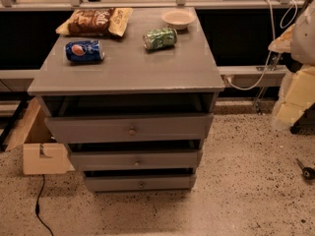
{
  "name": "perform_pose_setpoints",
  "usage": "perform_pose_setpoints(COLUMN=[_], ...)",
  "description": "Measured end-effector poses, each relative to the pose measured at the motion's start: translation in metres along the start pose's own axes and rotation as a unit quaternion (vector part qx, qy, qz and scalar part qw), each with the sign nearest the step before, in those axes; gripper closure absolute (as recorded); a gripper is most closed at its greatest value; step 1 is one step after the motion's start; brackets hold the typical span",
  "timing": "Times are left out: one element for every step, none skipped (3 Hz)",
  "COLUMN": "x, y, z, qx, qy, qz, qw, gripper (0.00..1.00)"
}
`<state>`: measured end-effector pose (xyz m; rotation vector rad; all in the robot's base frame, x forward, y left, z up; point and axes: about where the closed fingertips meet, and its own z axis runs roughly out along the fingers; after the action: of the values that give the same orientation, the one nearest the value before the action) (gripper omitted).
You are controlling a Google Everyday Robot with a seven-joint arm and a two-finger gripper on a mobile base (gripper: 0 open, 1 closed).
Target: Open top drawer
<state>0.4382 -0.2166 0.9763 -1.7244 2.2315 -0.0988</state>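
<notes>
Tabletop [128, 68] shades open top drawer [130, 129]; pincer off-frame.

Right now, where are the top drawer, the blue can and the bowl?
top drawer [132, 130], camera view, centre knob.
blue can [84, 51], camera view, its side.
bowl [178, 18], camera view, middle.
claw: not in view.
</notes>
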Motion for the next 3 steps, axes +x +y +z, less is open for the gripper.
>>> perform_pose_setpoints(x=[0.0, -0.005, -0.013], y=[0.0, 0.009, 0.027], z=[0.0, 0.03, 0.083], qx=[0.0, -0.018, -0.053], qy=[0.0, -0.02, -0.062], qz=[0.0, -0.007, -0.013], qw=[1.0, 0.9996, 0.9966], gripper=[0.0, 0.0, 0.0])
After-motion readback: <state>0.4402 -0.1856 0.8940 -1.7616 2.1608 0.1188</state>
